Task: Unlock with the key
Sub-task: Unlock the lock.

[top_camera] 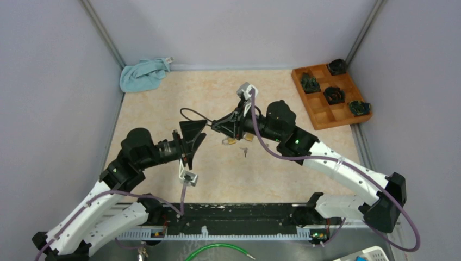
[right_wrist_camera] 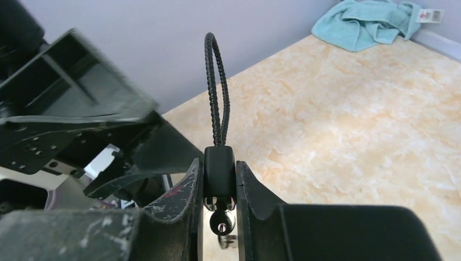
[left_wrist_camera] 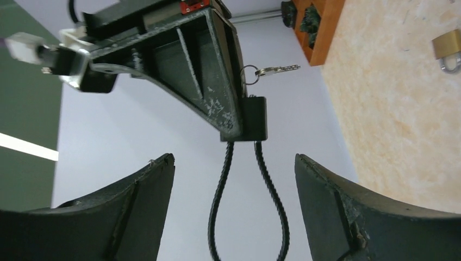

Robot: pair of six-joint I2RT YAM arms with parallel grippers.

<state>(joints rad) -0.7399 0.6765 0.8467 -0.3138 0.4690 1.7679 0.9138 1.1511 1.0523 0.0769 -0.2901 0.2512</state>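
Observation:
A black cable lock (right_wrist_camera: pixel 219 168) is held above the table, with my right gripper (right_wrist_camera: pixel 219 166) shut on its body. Its cable loop (right_wrist_camera: pixel 216 81) points toward the left arm. A key (right_wrist_camera: pixel 220 224) sticks out of the body's other end, between the right fingers. In the left wrist view the lock body (left_wrist_camera: pixel 253 117) shows beside the right finger, and a silver key on a ring (left_wrist_camera: pixel 276 69) hangs past it. My left gripper (left_wrist_camera: pixel 234 163) is open, its fingers either side of the cable loop (left_wrist_camera: pixel 223 185) without touching it. From above, the left gripper (top_camera: pixel 195 138) faces the right gripper (top_camera: pixel 218 126).
A brass padlock (top_camera: pixel 229 141) and a small loose key (top_camera: pixel 245 151) lie on the table under the right gripper. A teal cloth (top_camera: pixel 142 74) is at the back left corner. A wooden compartment tray (top_camera: pixel 321 117) with dark objects stands at the back right.

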